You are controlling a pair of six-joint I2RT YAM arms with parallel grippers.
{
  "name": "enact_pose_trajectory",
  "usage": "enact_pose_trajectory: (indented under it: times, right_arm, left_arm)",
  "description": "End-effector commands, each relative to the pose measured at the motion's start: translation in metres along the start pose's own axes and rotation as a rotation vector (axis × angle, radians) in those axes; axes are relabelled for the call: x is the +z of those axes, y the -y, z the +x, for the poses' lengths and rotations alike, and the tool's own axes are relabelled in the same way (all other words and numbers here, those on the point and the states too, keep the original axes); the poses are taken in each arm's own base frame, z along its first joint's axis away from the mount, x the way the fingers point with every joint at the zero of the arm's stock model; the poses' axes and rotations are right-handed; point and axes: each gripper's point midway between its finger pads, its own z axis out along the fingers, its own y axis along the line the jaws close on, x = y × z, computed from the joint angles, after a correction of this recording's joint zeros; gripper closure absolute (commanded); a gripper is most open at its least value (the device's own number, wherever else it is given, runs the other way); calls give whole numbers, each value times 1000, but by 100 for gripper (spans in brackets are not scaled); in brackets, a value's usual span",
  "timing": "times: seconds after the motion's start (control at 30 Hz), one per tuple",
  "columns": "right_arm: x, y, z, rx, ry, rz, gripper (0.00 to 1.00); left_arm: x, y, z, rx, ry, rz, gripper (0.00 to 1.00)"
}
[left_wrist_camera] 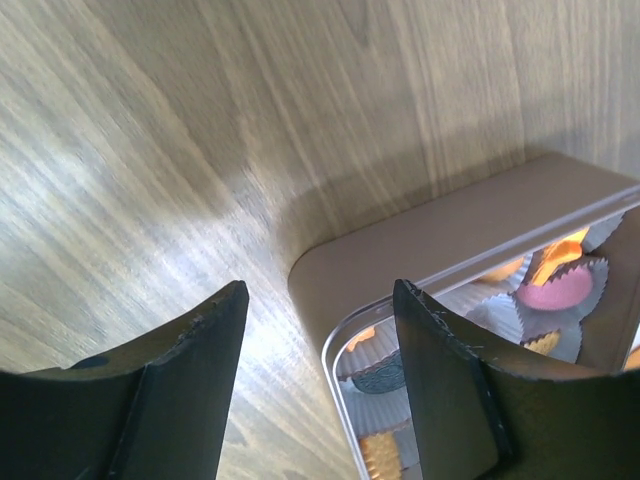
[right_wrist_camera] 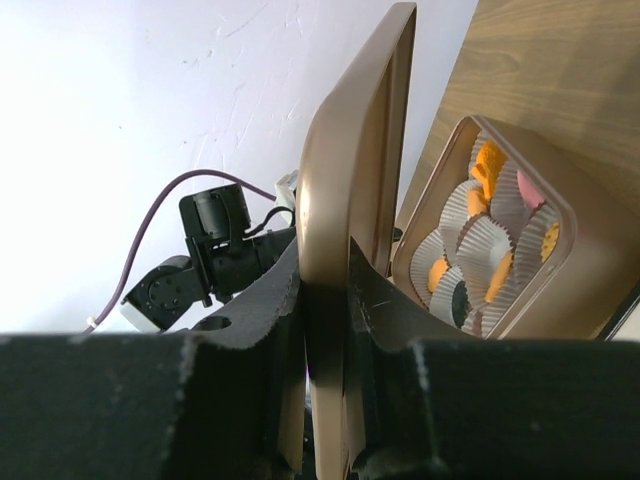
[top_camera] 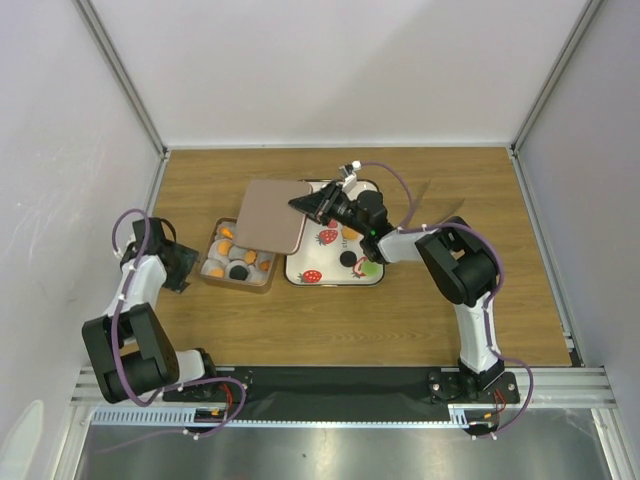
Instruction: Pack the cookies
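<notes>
At desk left: tan box (top_camera: 236, 287) with rounded corners sits open on the wooden desk (top_camera: 450, 320), just left of a white strawberry-print tray (top_camera: 332, 262).
Cookies: most lie in the box (left_wrist_camera: 420, 250) in white paper cups (right_wrist_camera: 485, 245); orange (right_wrist_camera: 488, 160), pink (left_wrist_camera: 555, 290) and black ones show there. A few more lie loose on the tray: a black one (top_camera: 347, 259), a green one (top_camera: 370, 268), an orange one (top_camera: 350, 233).
Lid: tan lid (top_camera: 270, 215) is raised off the desk; from overhead it overlaps the box's far edge and the tray's left edge.
Right claw: right claw (top_camera: 305, 203) is clamped on the lid's (right_wrist_camera: 350, 180) right edge, one finger on each face.
Left claw: left claw (top_camera: 183, 270) is beside the box's left end, jaws apart and holding nothing; in its wrist view the box's corner shows beyond the gap (left_wrist_camera: 320, 300), and I cannot tell whether they touch.
</notes>
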Motion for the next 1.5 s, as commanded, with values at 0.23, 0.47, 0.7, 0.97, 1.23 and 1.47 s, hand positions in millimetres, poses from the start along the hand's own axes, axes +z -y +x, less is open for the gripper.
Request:
enact_pose_trajectory:
  times: [0.23, 0.47, 0.7, 0.97, 1.23, 1.47]
  right_arm:
    - [9, -14, 14, 25, 5, -84, 100]
    - [24, -13, 26, 52, -21, -96, 100]
    - [42, -14, 38, 109, -36, -148, 100]
    - [65, -4, 53, 145, -59, -149, 100]
    - [71, 8, 69, 165, -76, -125, 100]
    - [72, 16, 76, 166, -86, -98, 100]
  left_arm:
    - [-17, 7, 8, 62, -11, 71, 34]
    - [-42, 13, -55, 36, 137, 23, 25]
    - [-48, 42, -71, 27, 150, 118, 19]
    - [-37, 60, -67, 104, 96, 184, 9]
    - [-35, 65, -64, 132, 75, 206, 8]
    - [-31, 70, -55, 167, 52, 217, 8]
